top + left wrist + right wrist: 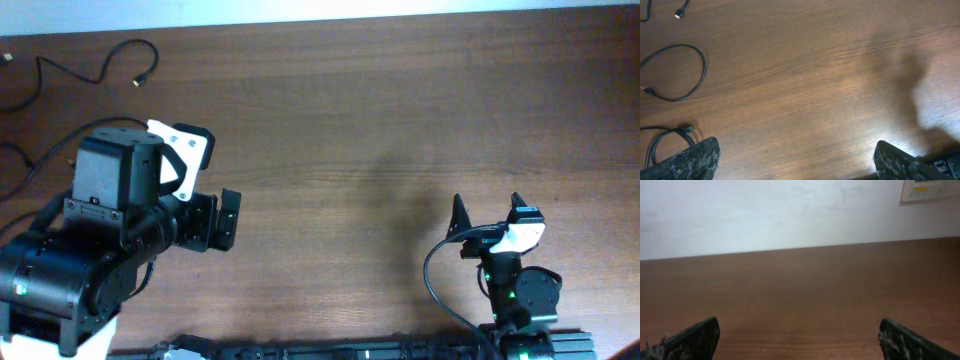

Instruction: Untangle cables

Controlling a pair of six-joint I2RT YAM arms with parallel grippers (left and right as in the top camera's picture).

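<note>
The cables lie apart as loose black strands at the far left of the wooden table. In the overhead view one cable curves along the top left and ends in a small plug, and another runs off the left edge. In the left wrist view one cable forms a loop, a second one coils at the lower left, and a plug end shows at the top. My left gripper is open and empty, to the right of the cables. My right gripper is open and empty at the front right.
The bulky left arm covers the table's front left. A thick black wire loops beside the right arm. A pale wall stands beyond the table's far edge.
</note>
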